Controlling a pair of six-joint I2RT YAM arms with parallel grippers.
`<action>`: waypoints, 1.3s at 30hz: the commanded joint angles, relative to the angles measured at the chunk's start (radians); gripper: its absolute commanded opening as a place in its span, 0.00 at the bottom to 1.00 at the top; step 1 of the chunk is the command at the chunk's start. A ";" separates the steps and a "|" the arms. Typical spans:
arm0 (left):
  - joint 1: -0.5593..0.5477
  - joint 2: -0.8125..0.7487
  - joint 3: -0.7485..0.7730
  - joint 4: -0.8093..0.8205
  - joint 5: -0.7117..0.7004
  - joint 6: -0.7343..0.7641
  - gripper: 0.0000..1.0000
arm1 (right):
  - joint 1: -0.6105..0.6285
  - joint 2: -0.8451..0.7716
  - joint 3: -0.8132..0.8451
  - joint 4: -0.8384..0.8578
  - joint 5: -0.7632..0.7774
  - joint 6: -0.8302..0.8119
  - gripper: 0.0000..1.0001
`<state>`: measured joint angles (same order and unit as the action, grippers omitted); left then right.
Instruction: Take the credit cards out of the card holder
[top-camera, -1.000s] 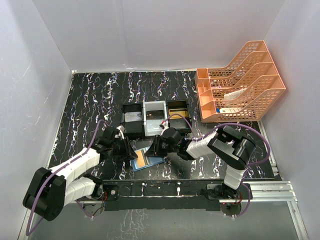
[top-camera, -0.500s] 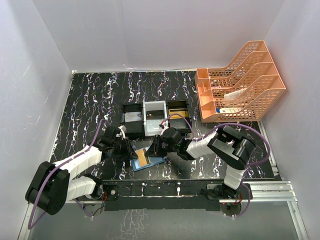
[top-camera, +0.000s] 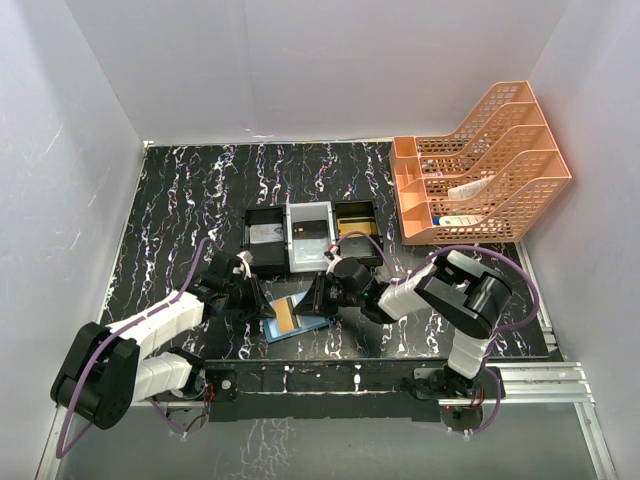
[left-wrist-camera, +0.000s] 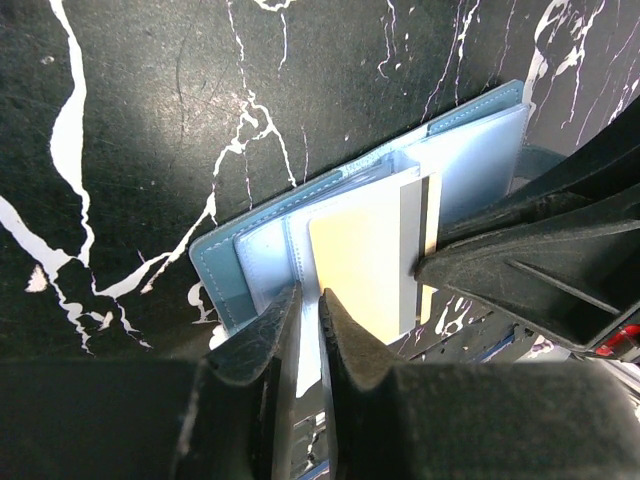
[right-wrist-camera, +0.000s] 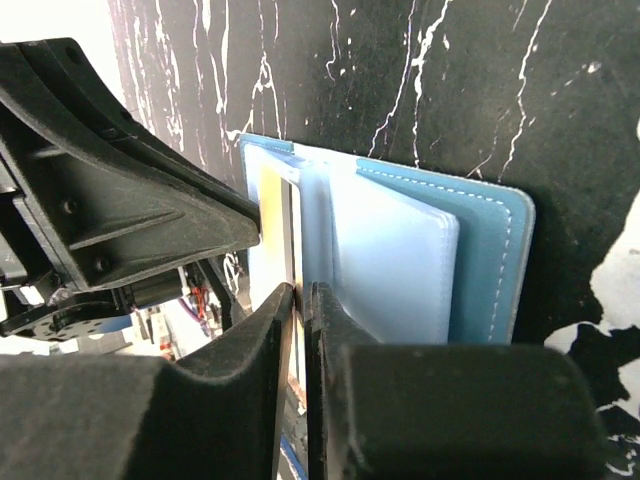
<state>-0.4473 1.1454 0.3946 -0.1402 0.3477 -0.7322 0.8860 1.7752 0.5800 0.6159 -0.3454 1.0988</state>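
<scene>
The table (top-camera: 180, 200) is black, veined all over with thin white marble streaks. Close to its near edge lies the card holder (top-camera: 305, 326), mid-blue outside with white stitching along the border and paler, milky blue pockets inside. The credit card (left-wrist-camera: 360, 260) in it is gold-tan with a dark stripe along one side. The left gripper (left-wrist-camera: 308, 295) and right gripper (right-wrist-camera: 299, 290) are matt black. The arms (top-camera: 160, 320) are white and black, trailing purple cables (top-camera: 60, 440). At mid-table the three-compartment tray (top-camera: 303, 258) runs black, white, black. In the far right corner stands a peach-orange mesh file rack (top-camera: 500, 170).
</scene>
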 joint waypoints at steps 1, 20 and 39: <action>-0.005 0.016 0.011 -0.068 -0.032 0.025 0.12 | -0.013 -0.025 -0.018 0.140 -0.047 0.037 0.05; -0.007 0.011 0.023 -0.072 -0.033 0.034 0.11 | -0.093 -0.065 -0.081 0.152 -0.115 0.016 0.00; -0.035 -0.062 0.057 0.108 0.193 0.034 0.32 | -0.096 -0.080 -0.057 0.069 -0.112 -0.032 0.00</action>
<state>-0.4572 1.0683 0.4175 -0.1223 0.4152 -0.7109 0.7956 1.6966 0.4953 0.6468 -0.4355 1.0775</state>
